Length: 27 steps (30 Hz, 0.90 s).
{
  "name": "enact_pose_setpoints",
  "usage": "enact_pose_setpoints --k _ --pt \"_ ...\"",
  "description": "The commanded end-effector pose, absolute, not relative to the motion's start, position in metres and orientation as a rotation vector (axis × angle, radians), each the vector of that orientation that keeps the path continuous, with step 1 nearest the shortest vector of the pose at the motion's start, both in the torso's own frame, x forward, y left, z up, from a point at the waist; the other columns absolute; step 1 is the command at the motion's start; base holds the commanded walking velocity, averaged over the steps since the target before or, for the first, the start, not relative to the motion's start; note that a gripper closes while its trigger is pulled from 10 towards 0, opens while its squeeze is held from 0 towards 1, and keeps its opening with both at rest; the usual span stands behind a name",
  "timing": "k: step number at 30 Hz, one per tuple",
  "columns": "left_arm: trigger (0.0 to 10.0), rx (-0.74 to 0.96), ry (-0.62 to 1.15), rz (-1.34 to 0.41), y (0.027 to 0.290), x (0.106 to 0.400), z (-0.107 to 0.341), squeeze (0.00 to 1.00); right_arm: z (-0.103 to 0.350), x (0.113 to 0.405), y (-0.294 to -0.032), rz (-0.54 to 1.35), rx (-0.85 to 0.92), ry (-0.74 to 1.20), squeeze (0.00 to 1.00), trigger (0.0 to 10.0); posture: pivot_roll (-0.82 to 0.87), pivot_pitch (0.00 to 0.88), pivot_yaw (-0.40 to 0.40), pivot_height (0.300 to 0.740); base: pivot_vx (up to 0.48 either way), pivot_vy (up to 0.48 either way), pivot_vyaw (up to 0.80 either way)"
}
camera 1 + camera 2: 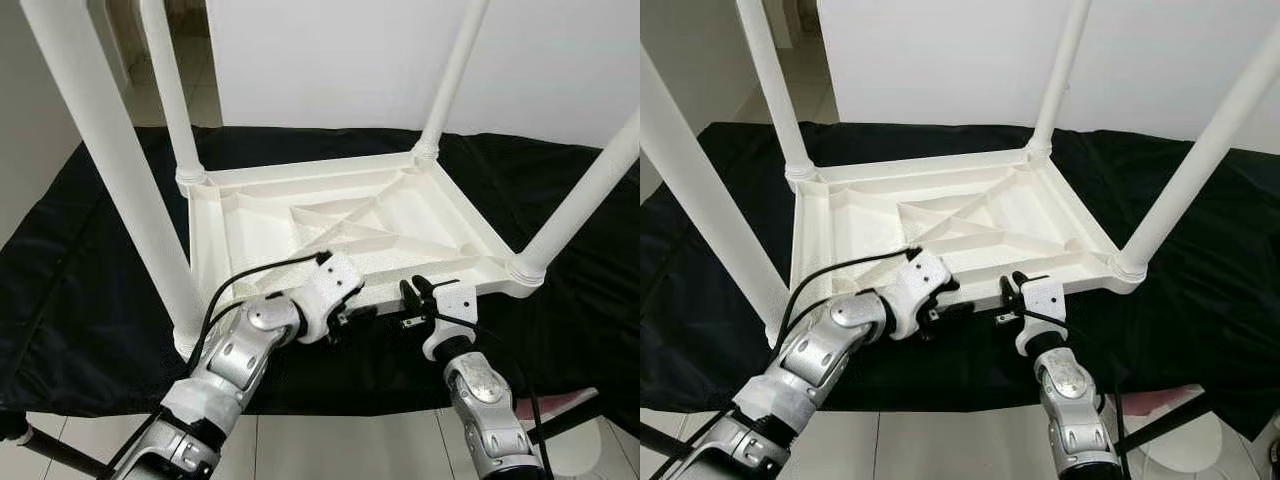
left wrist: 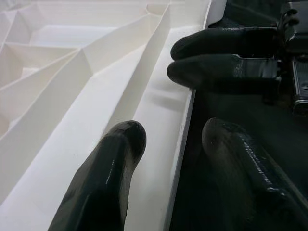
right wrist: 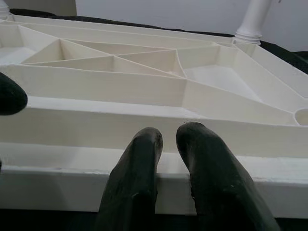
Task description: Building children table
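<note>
Left gripper (image 1: 352, 312) sits open straddling the near rim of the upside-down table (image 1: 330, 225) on the black cloth (image 1: 90, 250), right gripper (image 1: 412, 294) just beside it, fingers nearly together on that rim, so the table lies straight ahead, rim running crosswise.

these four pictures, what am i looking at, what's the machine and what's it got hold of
It is a humanoid robot with two silver arms, each ending in an end effector of two long black fingers. The two wide pictures come from a stereo camera on its head, looking down. The two close-ups come from cameras on its wrists.

A white plastic children's table lies upside down on a black cloth, with four legs pointing up. Both arms reach to its near edge. The left end effector is open, one finger inside the rim and one outside. The right end effector sits at the same rim with its fingers close together; it does not appear to clamp anything. Nothing is lifted.
</note>
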<state>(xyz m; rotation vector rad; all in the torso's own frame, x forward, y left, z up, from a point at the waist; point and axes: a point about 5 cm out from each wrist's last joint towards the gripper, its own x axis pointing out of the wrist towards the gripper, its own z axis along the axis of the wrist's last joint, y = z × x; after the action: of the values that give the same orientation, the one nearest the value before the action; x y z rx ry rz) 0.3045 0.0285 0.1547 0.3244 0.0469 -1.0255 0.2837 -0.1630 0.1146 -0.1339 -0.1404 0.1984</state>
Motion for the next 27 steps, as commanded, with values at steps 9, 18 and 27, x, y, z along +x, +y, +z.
enact_pose_setpoints --k 9,18,27 --pt "10.0 0.266 -0.04 -0.993 0.053 0.284 0.162 0.0 0.111 0.285 -0.156 0.21 -0.127 -0.129 0.0 10.0 0.06 0.077 -0.002 0.74 0.0 0.0 0.0" --pt "10.0 0.144 -0.05 -1.049 0.094 0.245 0.16 0.0 0.107 0.283 -0.148 0.22 -0.11 -0.121 0.0 10.0 0.1 0.095 -0.02 0.74 0.0 0.0 0.0" --pt "10.0 0.186 0.085 -1.115 0.115 0.226 0.142 0.0 0.109 0.274 -0.138 0.283 -0.046 -0.143 0.0 10.0 0.11 0.108 -0.032 0.74 0.0 0.0 0.0"
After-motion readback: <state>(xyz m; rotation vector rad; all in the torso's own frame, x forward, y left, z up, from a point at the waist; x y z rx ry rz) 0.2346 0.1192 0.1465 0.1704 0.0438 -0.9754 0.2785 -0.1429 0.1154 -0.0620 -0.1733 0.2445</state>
